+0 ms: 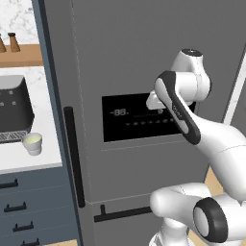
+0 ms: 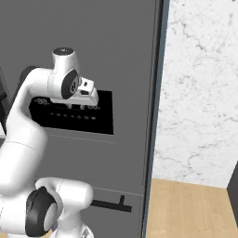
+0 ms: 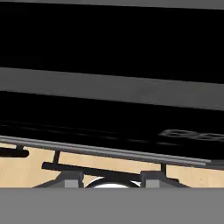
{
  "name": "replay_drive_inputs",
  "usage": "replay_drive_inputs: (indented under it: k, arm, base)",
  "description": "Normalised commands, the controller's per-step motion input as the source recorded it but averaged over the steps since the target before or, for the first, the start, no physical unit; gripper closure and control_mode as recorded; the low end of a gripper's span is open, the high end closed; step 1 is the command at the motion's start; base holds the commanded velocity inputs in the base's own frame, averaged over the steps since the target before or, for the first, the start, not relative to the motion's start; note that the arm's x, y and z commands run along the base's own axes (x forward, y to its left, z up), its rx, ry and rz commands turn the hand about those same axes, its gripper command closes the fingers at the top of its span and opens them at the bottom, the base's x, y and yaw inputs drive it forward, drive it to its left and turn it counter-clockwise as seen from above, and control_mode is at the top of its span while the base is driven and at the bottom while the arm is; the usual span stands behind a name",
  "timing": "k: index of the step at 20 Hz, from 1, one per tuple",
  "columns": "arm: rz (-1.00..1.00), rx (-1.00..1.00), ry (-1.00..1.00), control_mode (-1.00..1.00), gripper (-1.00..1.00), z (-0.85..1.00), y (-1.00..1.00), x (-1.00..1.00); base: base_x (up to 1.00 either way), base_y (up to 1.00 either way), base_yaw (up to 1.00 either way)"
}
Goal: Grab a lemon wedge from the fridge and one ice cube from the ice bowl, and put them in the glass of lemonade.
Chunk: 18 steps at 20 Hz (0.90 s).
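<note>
Lemon wedge: I judge it sits inside the fridge, whose door is closed, so its exact shelf cannot be told.
Fridge: a tall dark grey front standing just right of the counter; a black panel sits mid-door, a black vertical handle runs down the door's left edge, and a long horizontal handle marks the drawer below.
Glass: the small tumbler of pale lemonade stands near the counter's front edge, just in front of the dark coffee machine, upright and apart from the fridge.
Claw: the gripper is raised at panel height, pointing down close in front of the door; in the hand view its tips rise at the bottom with the drawer handle and wood floor beyond them.
Claw state: the tips are barely in sight; they stand apart, and nothing is seen between them.
Key relation: the vertical handle lies well off to the claw's left and reaches lower than the hand, with its long axis running up and down.
Judgement on the move: to open the door, the hand would need to travel left across the panel and turn so the jaws straddle the bar crosswise.
Step in hand: approach to the fridge door; wedge and ice both not yet fetched.
Risk: so near the panel, a sideways sweep could scrape the door face.
</note>
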Motion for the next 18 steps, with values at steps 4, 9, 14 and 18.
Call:
replay_drive_inputs:
  k: [4,9,14,18]
  arm:
    - [0.0,0.0,0.0,-1.0,-1.0,0.0,0.0,-0.41]
    - [0.0,0.0,0.0,-1.0,-1.0,0.0,0.0,-0.9]
    - [0.0,0.0,0.0,-1.0,-1.0,-0.05,0.2,-0.79]
    - [0.0,0.0,-0.03,-1.0,-1.0,-0.11,0.26,-0.38]
  base:
    - [0.0,0.0,0.0]
    - [0.0,0.0,0.0]
    - [0.0,0.0,0.0]
    - [0.0,0.0,0.0]
